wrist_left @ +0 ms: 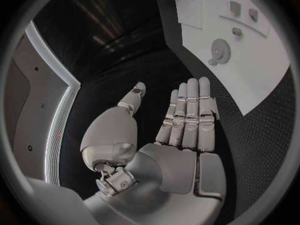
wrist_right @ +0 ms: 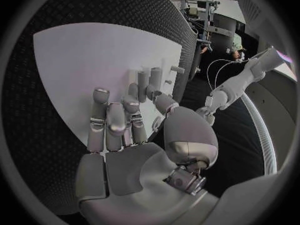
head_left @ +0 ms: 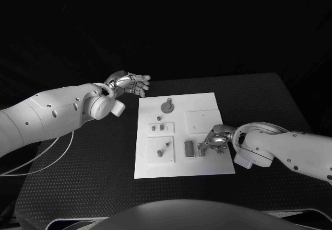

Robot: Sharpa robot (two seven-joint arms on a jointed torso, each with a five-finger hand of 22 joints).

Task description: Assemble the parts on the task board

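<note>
1 task board (head_left: pixel 207 167) lies in the middle of the black table (head_left: pixel 83 191), long edges running away from the robot. On it I count about 7 parts, though the smallest are hard to separate: a round disc part (head_left: pixel 167 106) near the far edge, 1 small peg (head_left: pixel 159 118) just below it, 2 short pegs (head_left: pixel 158 127) on the upper-left raised plate, 2 pegs (head_left: pixel 160 153) on the lower-left plate, and 1 dark rectangular block (head_left: pixel 189 148) toward the near edge.

The right hand (head_left: pixel 214 140) hovers over the board's near-right part, just beside the block, fingers partly curled and apart. The head view shows a small part between them, so it doesn't look empty.

The step appears to be gripping the small part beside the block. To do it well, the hand should stay square over the part's sides, keep the thumb closed against the opposing fingers and lift straight, so the board stays put.

The left hand (head_left: pixel 130 83) waits off the board's far-left corner, above the table, fingers straight and side by side, thumb apart, holding nothing.
</note>
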